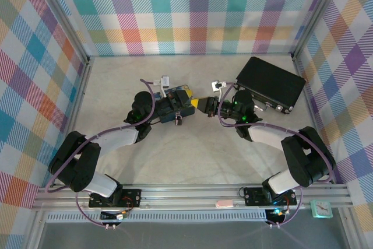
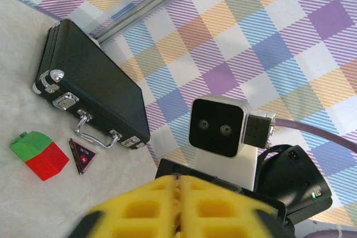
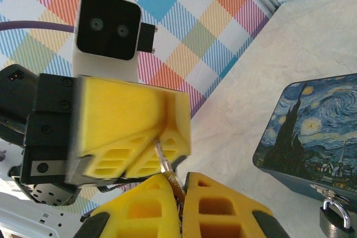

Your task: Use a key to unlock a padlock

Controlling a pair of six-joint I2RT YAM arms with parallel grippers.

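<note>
Pale, faintly marbled tabletop (image 1: 192,161) sits inside plaid walls (image 1: 192,10) of many colours. Nearest me, on the aluminium rail (image 1: 186,193) by the arm bases, I see a small pink object (image 1: 224,204) and a little teal clock (image 1: 321,208), its face too small to read.

Further in, the two arms meet at mid-table. My left gripper (image 2: 178,207) has its yellow foam fingers pressed together. From the right wrist camera, a thin silvery metal key (image 3: 162,157) sticks out of their seam; I think it is a key, though the view is tight. Its other end sits in the narrow slot between the fingers of my right gripper (image 3: 181,210), which pinch it too.

Just beside them stands a dark blue tin (image 3: 312,132) painted with a swirling starry night sky. The tiny dark padlock (image 3: 334,215) with its silvery shackle hangs at the tin's front edge.

Beyond, a red-and-green block (image 2: 39,155) and a dark triangular tag (image 2: 82,156) with a red mark I cannot read lie just in front of a black hard case (image 2: 89,76). The case has chrome latches and a handle, and it rests near the far right wall.
</note>
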